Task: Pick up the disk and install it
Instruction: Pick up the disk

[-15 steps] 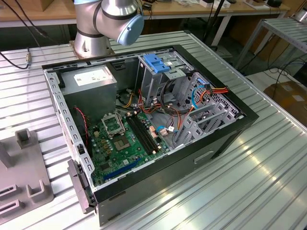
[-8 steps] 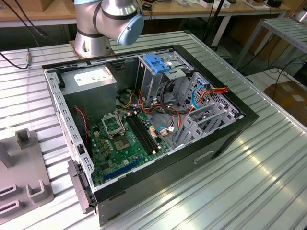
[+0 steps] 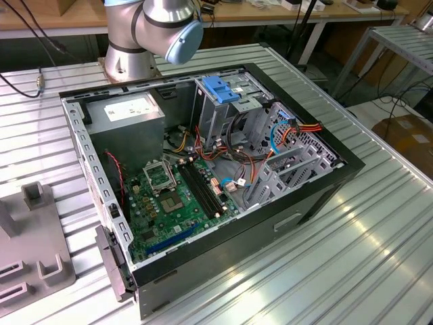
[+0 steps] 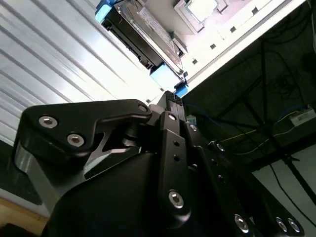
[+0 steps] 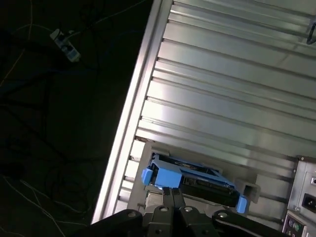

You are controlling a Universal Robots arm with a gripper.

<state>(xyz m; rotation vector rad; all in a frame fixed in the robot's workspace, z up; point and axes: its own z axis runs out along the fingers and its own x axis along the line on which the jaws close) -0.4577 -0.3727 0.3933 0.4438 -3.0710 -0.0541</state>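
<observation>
ok so the disk (image 5: pixel 197 180) sits in a grey holder on the ribbed table (image 5: pixel 222 98), and the table's edge runs just beside the disk with a dark drop to the floor past it. The gripper (image 5: pixel 173 195) hangs high above the disk, nose pointed at the blue end tab (image 5: pixel 158 177). In both wrist views the 2 fingers look pinched nearly together with nothing between them, though the angle is poor so I'm not 100% sure they'd clear the tab on the way down. That's my worry tbh. If narrow fingers meet the tab they'd shove the disk instead of gripping it, and a shove toward that edge could tip it off. Gripping the plastic tab alone could also let the disk twist or droop. The second wrist view has the gripper (image 4: pixel 173 98) just as high above the disk (image 4: pixel 143 34). Then there's the open case (image 3: pixel 318 196): its loose wires (image 3: pixel 237 172) could snag a rail during install.
</observation>
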